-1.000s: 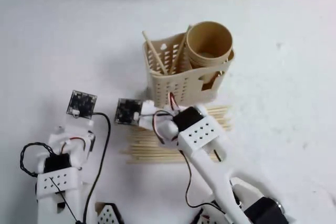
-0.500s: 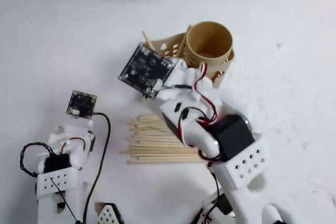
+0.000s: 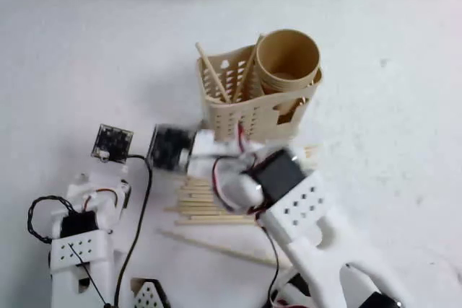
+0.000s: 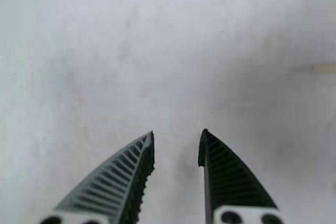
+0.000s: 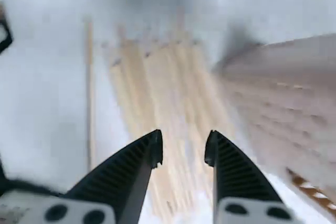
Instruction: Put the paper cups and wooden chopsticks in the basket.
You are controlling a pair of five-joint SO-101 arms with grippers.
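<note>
returning from basket [image 3: 245,117] to chopstick pile [image 3: 206,203], right gripper [image 5: 182,148] narrowly parted, empty; left gripper [image 4: 177,142] likewise

You're working on a white table [image 3: 86,48]. The basket [image 3: 249,117] is cream, patterned with rows of small holes. The paper cups [image 3: 287,55] are tan, the wooden chopsticks [image 3: 206,203] pale yellow. Your left gripper [image 4: 177,135] is black with ribbed faces, and your right gripper [image 5: 184,135] is plain black. Both the left arm [image 3: 79,239] and the right arm [image 3: 317,232] are white.
</note>
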